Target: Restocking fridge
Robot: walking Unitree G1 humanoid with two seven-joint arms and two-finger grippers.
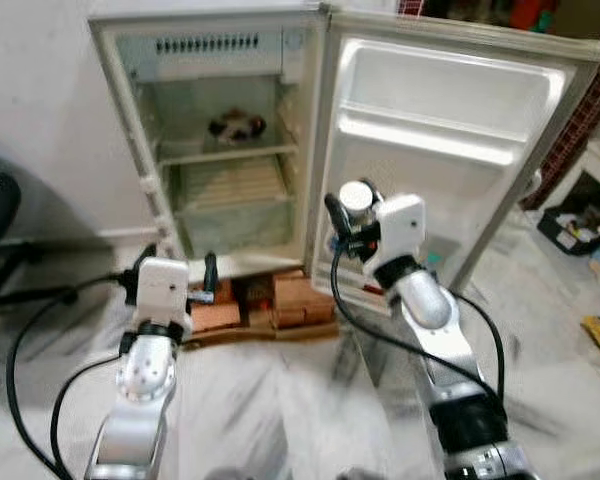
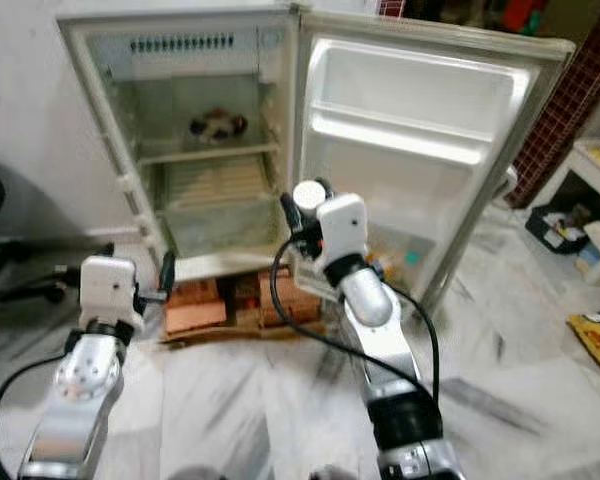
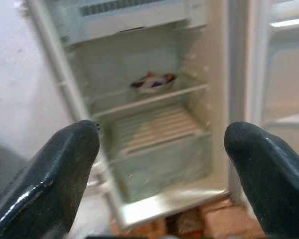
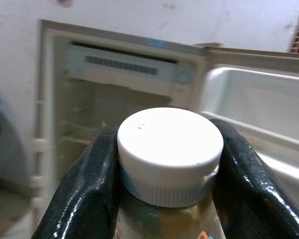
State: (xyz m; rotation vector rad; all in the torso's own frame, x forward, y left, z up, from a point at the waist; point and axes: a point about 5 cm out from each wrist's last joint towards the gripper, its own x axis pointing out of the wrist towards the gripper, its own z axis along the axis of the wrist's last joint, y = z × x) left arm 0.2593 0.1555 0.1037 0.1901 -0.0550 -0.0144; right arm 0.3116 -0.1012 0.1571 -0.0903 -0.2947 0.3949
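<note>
R gripper [image 1: 348,215] clamps white-capped bottle [image 4: 170,154], fridge [image 1: 220,150] at 11 o'clock; L gripper [image 3: 162,149] fingers wide, empty; risk: bottle clips door [image 1: 450,130] edge, slips

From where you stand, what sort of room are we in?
Probably a lived-in home room, maybe a kitchen corner. A small white fridge stands open on red bricks over a pale marble floor. The right gripper holds a white-capped jar; the left gripper is open.
</note>
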